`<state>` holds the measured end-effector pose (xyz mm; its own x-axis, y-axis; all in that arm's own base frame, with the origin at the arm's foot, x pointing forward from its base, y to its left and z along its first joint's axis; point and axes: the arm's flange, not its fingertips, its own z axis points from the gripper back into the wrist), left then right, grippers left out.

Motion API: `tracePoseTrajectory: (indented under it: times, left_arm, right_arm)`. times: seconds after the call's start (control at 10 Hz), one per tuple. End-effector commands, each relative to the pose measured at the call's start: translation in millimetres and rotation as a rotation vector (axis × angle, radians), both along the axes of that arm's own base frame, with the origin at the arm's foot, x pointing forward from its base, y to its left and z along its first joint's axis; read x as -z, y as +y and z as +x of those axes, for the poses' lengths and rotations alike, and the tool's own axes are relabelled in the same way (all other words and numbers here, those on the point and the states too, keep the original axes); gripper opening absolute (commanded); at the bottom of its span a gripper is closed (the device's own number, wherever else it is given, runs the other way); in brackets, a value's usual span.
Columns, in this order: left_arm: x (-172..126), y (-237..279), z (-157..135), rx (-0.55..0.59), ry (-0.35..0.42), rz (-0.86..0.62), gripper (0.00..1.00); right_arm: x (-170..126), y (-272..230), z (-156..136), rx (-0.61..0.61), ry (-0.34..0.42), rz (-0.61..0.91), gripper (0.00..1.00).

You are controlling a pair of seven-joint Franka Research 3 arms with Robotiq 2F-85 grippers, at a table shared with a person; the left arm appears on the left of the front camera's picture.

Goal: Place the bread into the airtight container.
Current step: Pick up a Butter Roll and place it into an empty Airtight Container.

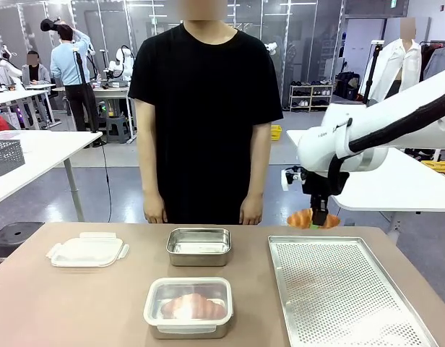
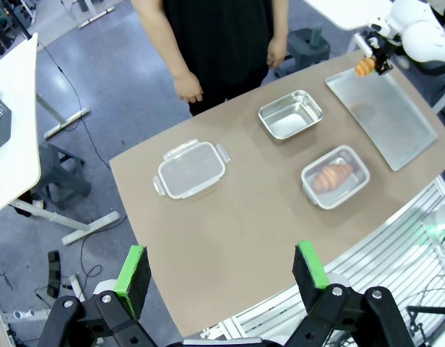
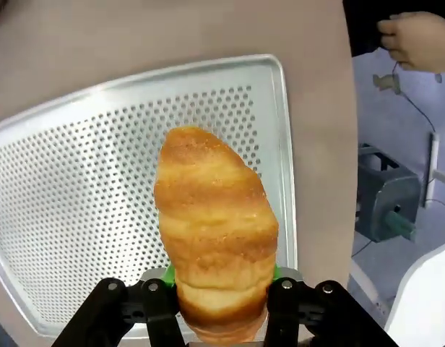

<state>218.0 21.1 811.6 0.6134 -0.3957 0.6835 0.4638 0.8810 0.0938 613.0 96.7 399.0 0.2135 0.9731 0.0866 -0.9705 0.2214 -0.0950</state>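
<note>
So the right fingers (image 3: 287, 293) are pinched narrow on the bread (image 1: 313, 218), holding it around the middle with an end sticking out on either side. It's up in the air to the right of the open container (image 1: 199, 246), over the tray (image 1: 352, 303) corner closest to that container.

How I'd play this step: slide it left at height and don't drop until it's right over the container. I'd turn it so the long way matches the container's long side, since it looks like a snug-ish fit. Go low, almost to the bottom, then let go so it doesn't bounce off the rim. It's soft, so no more squeeze than it already has. With a middle grip it may sag or swing, so go slow.

Other stuff:
- The lid (image 1: 87, 250) lies left of the container, well apart.
- A closed box (image 1: 188, 307) with another roll inside sits just on the robot's side of the container, so don't come in low from there.
- The person stands behind the container, hands (image 1: 154, 213) hanging at the counter (image 1: 100, 303) edge, not in the path.
- The left fingers (image 2: 134, 278) are spread wide and empty, high up on the robot's side of the container.

Between bread and container it's just bare counter, so the container's rim is the only thing to clear.
</note>
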Motion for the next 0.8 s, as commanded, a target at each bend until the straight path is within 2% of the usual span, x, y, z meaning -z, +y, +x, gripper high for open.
tracePoseTrajectory:
  times: [0.0,0.4,0.7]
  left_arm:
    - [-1,-1,0,-0.001,-0.001,0.001,1.00]
    - [-1,-1,0,-0.001,-0.001,0.001,1.00]
    - [-1,-1,0,-0.001,-0.001,0.001,1.00]
  right_arm:
    - [-1,30,3,0.066,0.023,-0.029,0.41]
    - [-19,138,-5,0.037,0.005,0.007,0.41]
    - [-22,215,-8,0.029,0.023,0.011,0.41]
